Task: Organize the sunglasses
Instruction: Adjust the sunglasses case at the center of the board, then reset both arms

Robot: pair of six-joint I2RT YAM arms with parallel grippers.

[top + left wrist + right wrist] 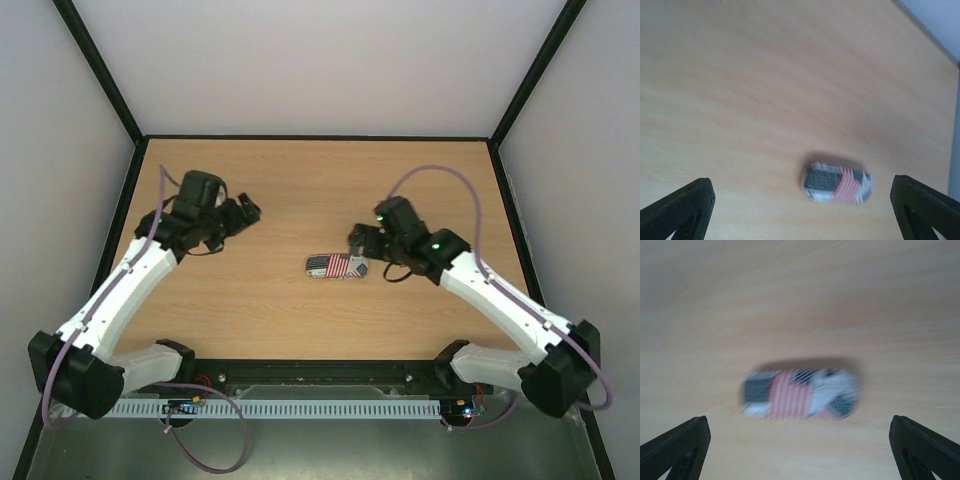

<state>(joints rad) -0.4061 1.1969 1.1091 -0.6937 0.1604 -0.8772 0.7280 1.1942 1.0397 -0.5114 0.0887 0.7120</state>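
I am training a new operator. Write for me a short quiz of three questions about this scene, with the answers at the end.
1. True or false: the left gripper is shut on the flag-patterned case.
2. Where does the case lie? A. on the table, close to the open right gripper; B. between the left gripper's fingers; C. at the table's far left corner.
3. In a few words: do the sunglasses show in any view?

Key:
1. False: both grippers are open and hold nothing.
2. A.
3. No. No view shows them; only the case is seen on the table.
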